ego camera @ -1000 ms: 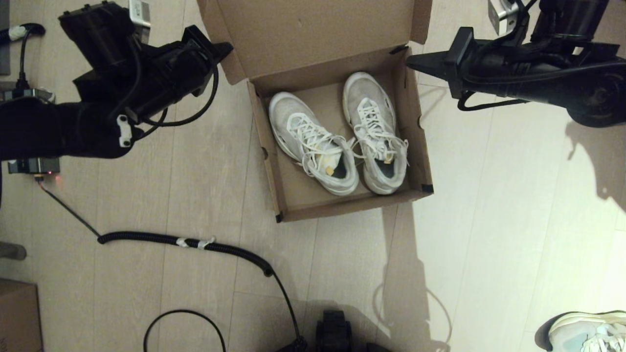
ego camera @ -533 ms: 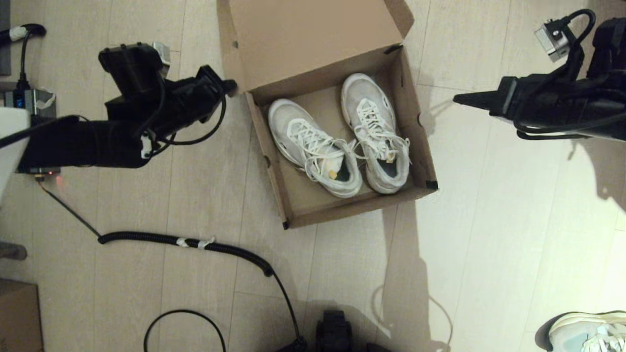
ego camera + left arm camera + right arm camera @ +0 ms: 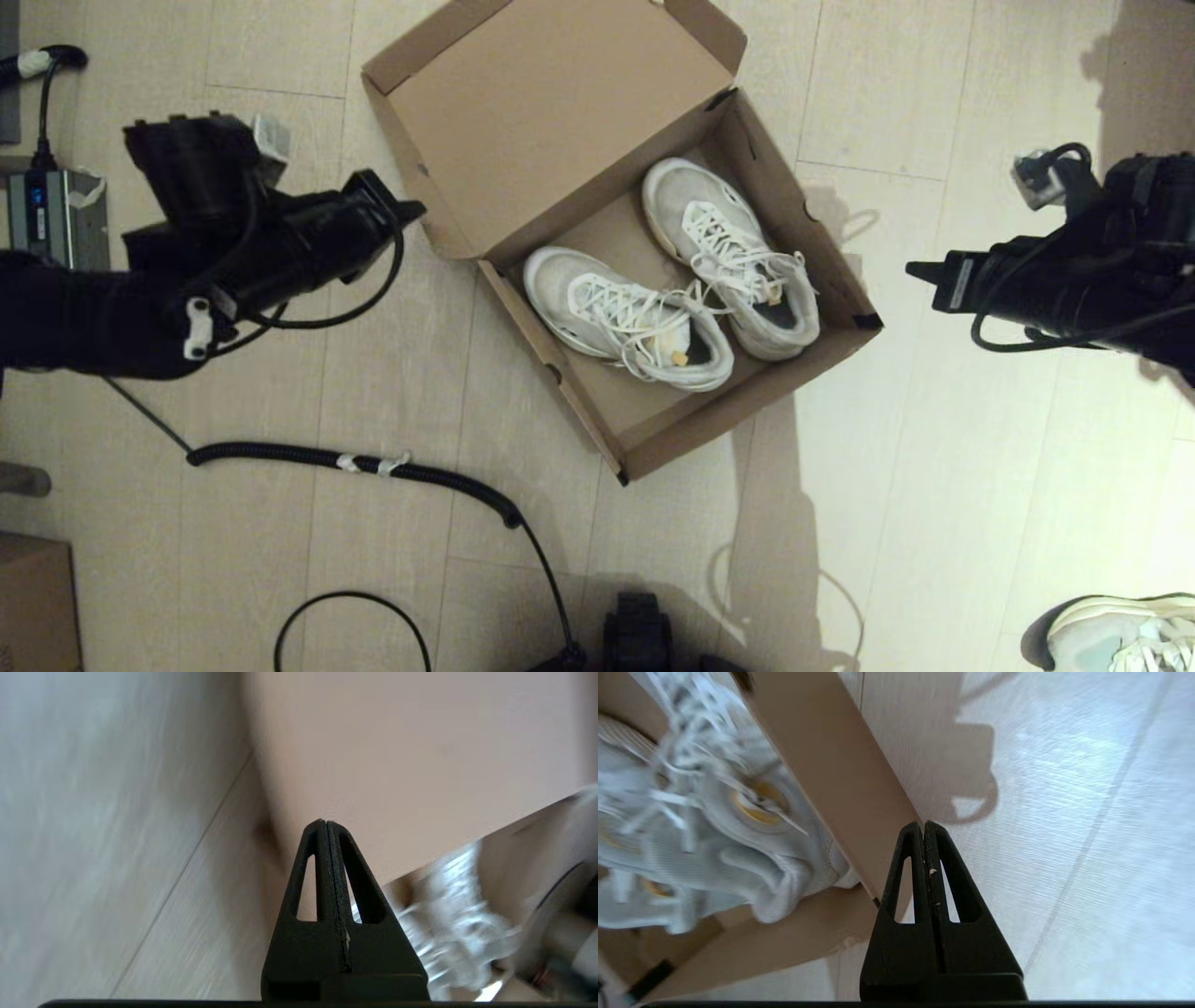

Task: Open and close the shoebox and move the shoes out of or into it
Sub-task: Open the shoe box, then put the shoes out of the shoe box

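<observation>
Shoebox (image 3: 560,140) is being kept open on floor w/ shoes (image 3: 672,280) inside. L gripper (image 3: 411,211) and R gripper (image 3: 920,271) are being held pressed together, beside box.

Plain brown cardboard shoebox (image 3: 523,131), no print inside, small black tape patches at corners. Pair of white mesh sneakers (image 3: 672,289): white laces, white soles, pale yellow accents near tongue, dark grey lining. Floor of pale beige wood-grain planks (image 3: 934,485), thin darker seams. Matte black left gripper (image 3: 411,210), matte black right gripper (image 3: 920,272). Black coiled cable (image 3: 355,462), white tape wraps. Whitish sneaker with bluish-grey tint (image 3: 1120,633) at corner.
</observation>
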You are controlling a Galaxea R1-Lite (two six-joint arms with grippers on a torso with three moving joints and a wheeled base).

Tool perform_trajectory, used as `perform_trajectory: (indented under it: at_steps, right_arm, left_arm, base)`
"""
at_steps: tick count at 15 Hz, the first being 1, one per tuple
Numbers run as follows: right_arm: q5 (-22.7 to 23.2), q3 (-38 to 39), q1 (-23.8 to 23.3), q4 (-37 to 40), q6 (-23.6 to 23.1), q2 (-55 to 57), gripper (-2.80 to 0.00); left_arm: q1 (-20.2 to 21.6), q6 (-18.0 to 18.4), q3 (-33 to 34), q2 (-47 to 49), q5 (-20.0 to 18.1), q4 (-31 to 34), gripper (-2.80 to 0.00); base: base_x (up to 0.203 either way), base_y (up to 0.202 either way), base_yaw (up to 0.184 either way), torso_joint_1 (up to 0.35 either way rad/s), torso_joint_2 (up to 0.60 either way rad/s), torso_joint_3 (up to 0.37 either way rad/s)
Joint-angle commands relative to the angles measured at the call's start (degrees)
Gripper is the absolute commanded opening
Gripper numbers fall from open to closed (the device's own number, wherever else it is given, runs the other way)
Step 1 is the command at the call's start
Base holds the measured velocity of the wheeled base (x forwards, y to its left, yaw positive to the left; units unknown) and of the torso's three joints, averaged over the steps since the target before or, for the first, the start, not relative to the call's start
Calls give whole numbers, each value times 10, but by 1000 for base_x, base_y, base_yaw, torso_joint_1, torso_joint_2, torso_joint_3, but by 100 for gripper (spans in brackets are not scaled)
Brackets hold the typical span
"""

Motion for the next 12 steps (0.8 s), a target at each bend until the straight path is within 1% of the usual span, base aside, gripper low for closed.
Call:
perform_trajectory:
  at_steps: [1, 2, 3, 4, 5, 7, 8, 9, 11, 12]
  right_arm:
    - [0, 23, 1, -44, -1, 47, -280]
    - [-2, 31, 1, -83, -2, 66, -280]
    - [-4, 35, 1, -110, -1, 83, -280]
    - [-4, 36, 1, -125, -2, 92, -280]
    - [-3, 31, 1, -126, -3, 96, -280]
    - [-2, 21, 2, -126, -9, 102, -280]
    - [3, 10, 2, -126, -12, 104, -280]
    - [10, -7, 1, -125, -12, 108, -280]
    - [15, -37, 1, -123, -15, 120, -280]
    - [17, -42, 3, -122, -23, 124, -280]
  left_arm:
    - [-2, -1, -35, -53, -2, 31, -280]
    - [-5, -1, -52, -78, -3, 67, -280]
    - [-10, -1, -51, -106, -3, 102, -280]
    - [-14, 0, -30, -137, -3, 146, -280]
    - [-17, 0, 13, -156, -3, 176, -280]
    - [-20, 9, 106, -173, -2, 199, -280]
    - [-21, 17, 152, -175, -2, 202, -280]
    - [-21, 24, 193, -170, -1, 188, -280]
    - [-23, 33, 244, -143, 1, 117, -280]
    - [-26, 34, 254, -126, 3, 100, -280]
  base:
    - [0, 0, 0, 0, 0, 0]
    - [0, 0, 0, 0, 0, 0]
    - [0, 0, 0, 0, 0, 0]
    - [0, 0, 0, 0, 0, 0]
    - [0, 0, 0, 0, 0, 0]
    - [0, 0, 0, 0, 0, 0]
    - [0, 0, 0, 0, 0, 0]
    - [0, 0, 0, 0, 0, 0]
    - [0, 0, 0, 0, 0, 0]
    - [0, 0, 0, 0, 0, 0]
